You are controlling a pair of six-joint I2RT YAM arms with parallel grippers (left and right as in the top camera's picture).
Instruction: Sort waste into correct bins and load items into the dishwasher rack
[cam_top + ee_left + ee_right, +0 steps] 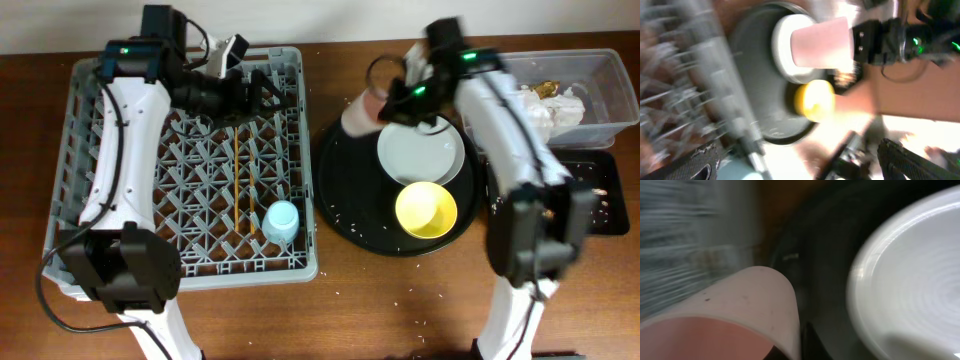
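The right fingers (863, 37) are clenched on the rim of the pink cup (358, 112), holding it on its side above the left edge of the round tray (350, 215) – between the plate (425, 150) and the rack (205, 200). Gripping the rim leaves the base free, though I judge the cup is to be set mouth-down over the pegs, as the blue cup (282, 221) already sits near the rack's front right corner.

The left fingers (905, 161) are spread wide and empty. They hang over the rack's far right corner, pointing toward the cup, perhaps to receive it or simply waiting clear of the pegs – I cannot tell which. Both wrist views are blurred.

The plate and the yellow bowl (427, 210) lie on the round tray, not yet loaded, with rice-like crumbs scattered around them. Napkins (545, 110) are in the clear tub (610, 80), beside the black tray (600, 215) on the bench. By my reckoning the loading is under halfway.
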